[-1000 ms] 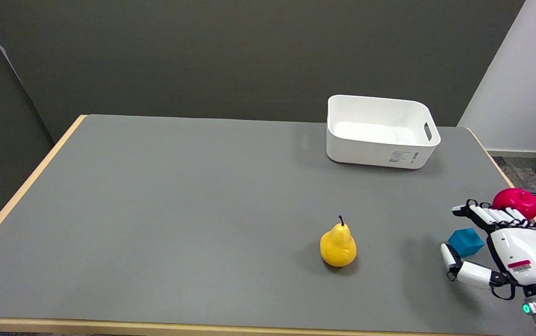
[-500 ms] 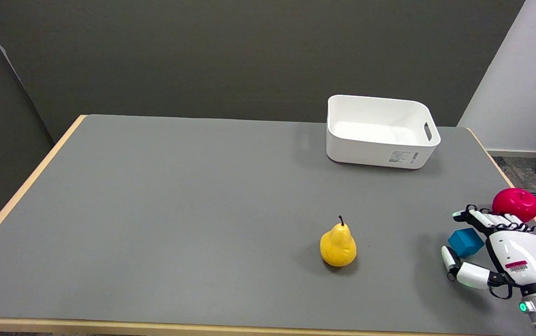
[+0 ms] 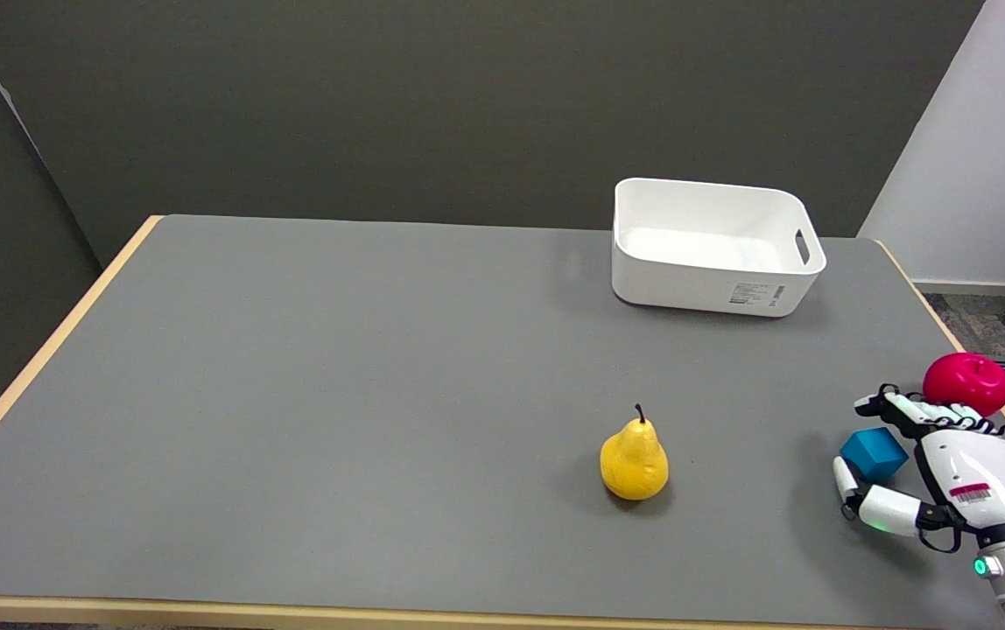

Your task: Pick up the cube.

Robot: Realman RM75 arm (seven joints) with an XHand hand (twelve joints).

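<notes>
Our right hand (image 3: 949, 464) sat low over the table's near right corner, palm turned toward the picture's left, with the fingers (image 3: 892, 408) stretched out on the far side of the blue cube (image 3: 873, 453) and the thumb (image 3: 844, 481) reaching round its near side. The hand was spread wide around the cube, holding nothing; we could see a gap between the fingers and the cube's top edge, and the thumb tip stood just beside the cube's lower left corner, though we could not tell whether it touched. The cube itself rested on the grey table (image 3: 380, 394), tilted so that one corner pointed toward the camera, cradled in the open space between thumb and fingers.

Just beyond the fingers, close to the table's right edge, we saw a red apple (image 3: 966, 383), near the knuckles, though contact could not be made out. Well to the left of the cube a yellow pear (image 3: 634, 459) stood upright with its stem up. At the far right of the table a white bin (image 3: 713, 297) sat with a handle slot in its right wall and a label on its near wall.
</notes>
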